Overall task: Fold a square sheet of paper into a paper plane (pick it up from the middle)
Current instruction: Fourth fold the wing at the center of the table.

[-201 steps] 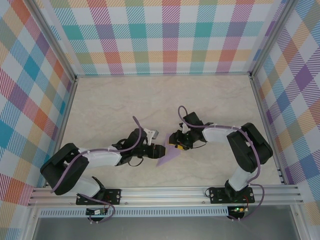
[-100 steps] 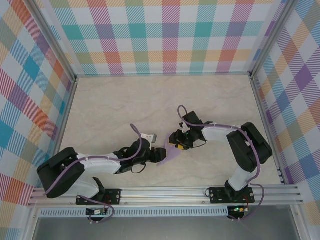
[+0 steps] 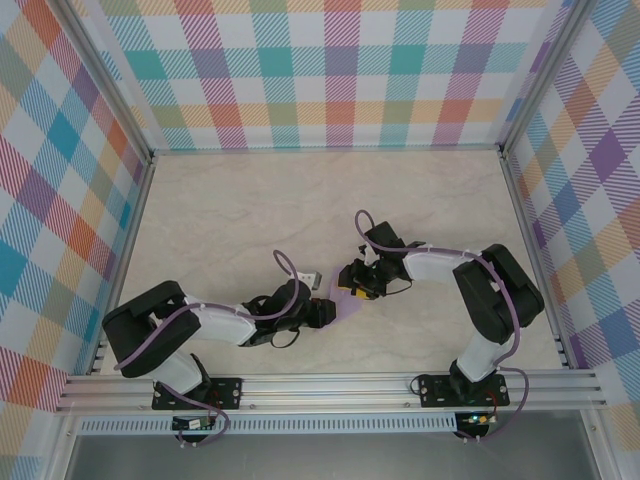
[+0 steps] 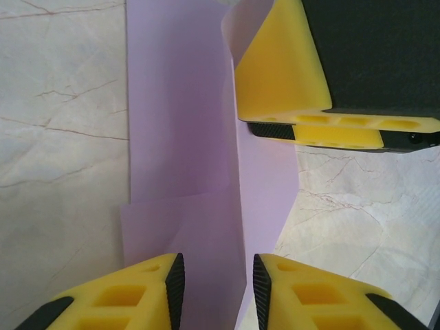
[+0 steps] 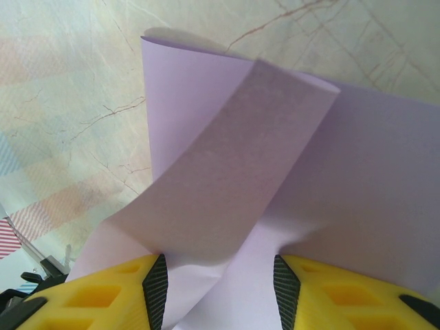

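The square sheet of paper point(image 3: 343, 304) is lilac, partly folded, and lies on the marble table between my two grippers. In the left wrist view the sheet point(image 4: 179, 137) runs away from me with a raised crease line. My left gripper point(image 4: 214, 289) is open, its pads a short way apart on either side of that crease. My right gripper point(image 5: 220, 289) is open too, fingertips down on the sheet point(image 5: 357, 179). A flap point(image 5: 234, 172) curls up between its pads. One yellow right finger point(image 4: 282, 75) rests on the far end of the sheet. From above, left gripper point(image 3: 322, 312) and right gripper point(image 3: 350, 290) nearly meet.
The marble tabletop point(image 3: 250, 210) stretches toward the back, enclosed by checked walls point(image 3: 340, 70) on three sides. An aluminium rail point(image 3: 330, 385) carrying both arm bases runs along the near edge.
My left arm has lowered its gripper a little at the left edge of the sheet, and its jaws have narrowed. The sheet shows less from above. The right arm has stayed put.
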Controlling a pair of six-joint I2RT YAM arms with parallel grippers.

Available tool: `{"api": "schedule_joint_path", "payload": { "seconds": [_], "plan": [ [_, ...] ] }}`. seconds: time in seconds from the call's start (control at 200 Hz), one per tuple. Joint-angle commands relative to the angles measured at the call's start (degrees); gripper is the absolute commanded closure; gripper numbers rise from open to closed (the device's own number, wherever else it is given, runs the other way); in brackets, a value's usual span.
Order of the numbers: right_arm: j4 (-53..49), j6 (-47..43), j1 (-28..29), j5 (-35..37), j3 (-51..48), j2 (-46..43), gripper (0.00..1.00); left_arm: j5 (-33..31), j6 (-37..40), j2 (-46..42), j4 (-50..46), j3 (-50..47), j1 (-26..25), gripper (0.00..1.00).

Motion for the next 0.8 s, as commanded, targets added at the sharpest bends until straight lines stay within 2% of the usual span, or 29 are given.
{"api": "schedule_joint_path", "payload": {
  "seconds": [0.0,0.205,0.31,0.58,0.795],
  "plan": [
    [-2.27,0.0,0.16,1.62,0.46,1.15,0.53,0.67,1.71,1.57,1.95,1.59,-0.87,0.7],
    [-2.63,-1.02,0.16,1.34,0.47,-0.65,0.52,0.58,2.69,2.73,1.9,2.18,-0.83,0.9],
    [-1.87,-2.59,0.17,1.02,-0.27,-2.63,0.53,2.41,2.54,3.27,2.96,2.41,-0.62,0.95],
    [0.7,-4.48,0.14,-2.5,-3.3,-6.15,0.52,7.12,0.01,4.89,4.05,3.57,0.77,0.98],
    [0.16,-4.75,0.2,-2.05,-3.75,-5.64,0.52,8.41,-3.12,5.36,4.72,3.52,2.15,0.99]
  ]
}}
